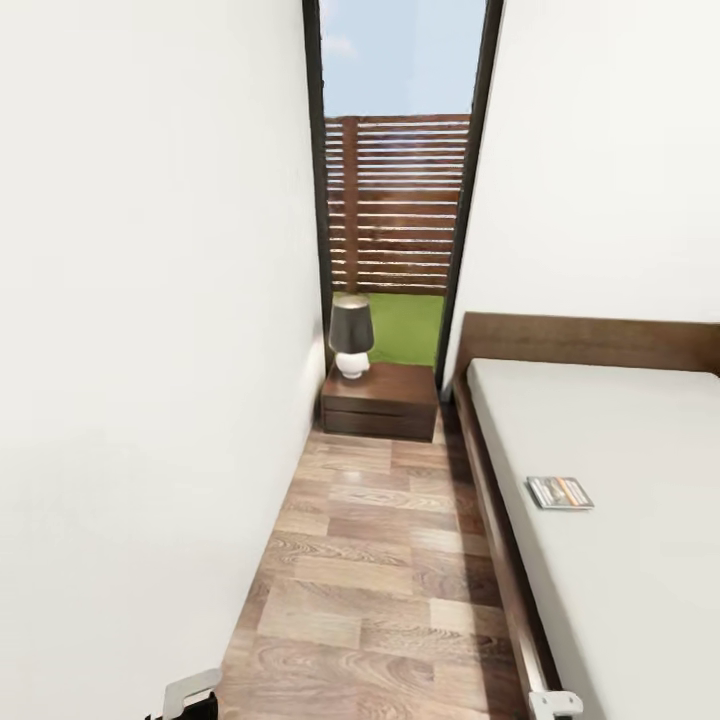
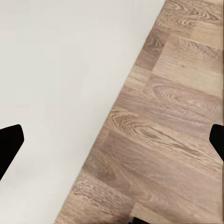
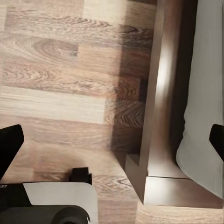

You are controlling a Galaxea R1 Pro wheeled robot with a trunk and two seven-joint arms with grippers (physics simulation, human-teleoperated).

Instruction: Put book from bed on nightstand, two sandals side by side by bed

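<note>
While the base is rolled down the aisle between wall (image 1: 150,350) and bed (image 1: 620,470), the step in hand is judged to be the approach to the book (image 1: 559,492).

- Book: flat on mattress, near the aisle-side edge, well ahead of both sets of jaws and over to the right-arm side. Nothing held yet.
- Nightstand (image 1: 381,398): straight ahead at far end of aisle, under window (image 1: 400,180), lamp (image 1: 351,336) on its worktop; free top is to the lamp's right.
- Left jaws (image 2: 112,140): spread wide, empty, over floor (image 1: 370,570) by the wall base.
- Right jaws (image 3: 112,140): spread wide, empty, over floor w/ bed frame corner just under the right-hand tip.
- Advice: base to be stopped abreast of book; right arm to be used, being bed-side; thin paperback best pinched at its overhanging or near edge, approx. flat, not pressed into mattress.
- Sandals: none noted.
- Writing: cover shows an orange band; lettering too small to be read. No other labels.
</note>
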